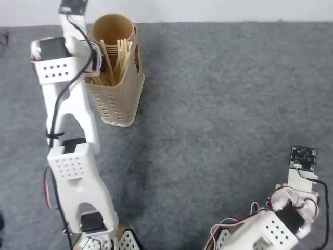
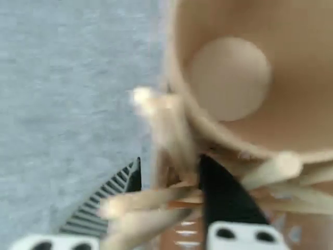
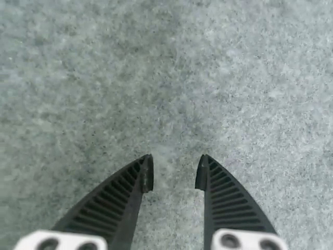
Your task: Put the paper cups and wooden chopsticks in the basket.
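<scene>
A beige slotted basket (image 1: 122, 101) stands at the table's far left. Inside it are a stack of brown paper cups (image 1: 113, 28) and several wooden chopsticks (image 1: 122, 54), fanned out and leaning on the cups. My left gripper (image 1: 102, 63) hangs at the basket's left rim, over the chopsticks. In the left wrist view the left gripper (image 2: 169, 172) is open, with loose chopsticks (image 2: 161, 125) crossing between its fingers and the top cup's inside (image 2: 229, 78) just beyond. My right gripper (image 3: 174, 172) is open over bare grey cloth, holding nothing.
A grey cloth (image 1: 223, 104) covers the table. The right arm (image 1: 276, 226) is folded at the near right corner. The left arm's white links (image 1: 73, 156) stretch from the near edge to the basket.
</scene>
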{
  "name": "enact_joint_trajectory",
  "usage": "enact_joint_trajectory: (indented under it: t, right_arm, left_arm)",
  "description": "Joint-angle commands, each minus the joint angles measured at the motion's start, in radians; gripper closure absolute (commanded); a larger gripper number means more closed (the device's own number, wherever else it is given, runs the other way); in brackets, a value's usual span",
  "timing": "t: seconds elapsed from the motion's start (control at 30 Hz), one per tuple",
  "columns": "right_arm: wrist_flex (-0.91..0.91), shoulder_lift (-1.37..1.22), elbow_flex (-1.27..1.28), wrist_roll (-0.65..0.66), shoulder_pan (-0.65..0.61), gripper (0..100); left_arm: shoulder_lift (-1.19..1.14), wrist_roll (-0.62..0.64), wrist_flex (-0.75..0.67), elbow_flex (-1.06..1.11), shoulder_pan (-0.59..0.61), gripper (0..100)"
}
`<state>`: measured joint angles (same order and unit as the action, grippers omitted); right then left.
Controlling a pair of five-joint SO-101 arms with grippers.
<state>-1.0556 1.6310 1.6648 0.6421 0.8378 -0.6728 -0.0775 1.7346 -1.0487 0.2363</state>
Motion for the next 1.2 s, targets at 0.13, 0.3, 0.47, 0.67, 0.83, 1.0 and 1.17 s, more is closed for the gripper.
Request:
enact_joint_trajectory:
  t: [0.13, 0.3, 0.47, 0.67, 0.83, 1.0, 1.17]
  right_arm:
    - [-0.01, 0.012, -0.003, 0.011, -0.01, 84.1]
    - [-0.01, 0.012, -0.003, 0.011, -0.01, 84.1]
    - [-0.01, 0.012, -0.003, 0.011, -0.01, 84.1]
    - [-0.01, 0.012, -0.003, 0.011, -0.012, 84.1]
    - [-0.013, 0.012, -0.002, 0.011, -0.047, 84.1]
    - [-0.002, 0.013, -0.018, 0.006, -0.062, 84.1]
    - [-0.002, 0.01, -0.227, -0.055, -0.372, 91.6]
  left_arm:
    - [0.014, -0.087, 0.017, 0.039, -0.032, 99]
    - [0.014, -0.261, 0.017, 0.085, -0.035, 99]
    - [0.014, -0.437, 0.018, 0.157, -0.035, 99]
    - [0.021, -0.588, 0.02, 0.182, -0.046, 99]
    - [0.023, -0.626, 0.021, 0.177, -0.1, 99]
    - [0.023, -0.618, -0.003, 0.174, -0.184, 99]
    - [0.017, -0.531, -0.06, 0.124, -0.195, 99]
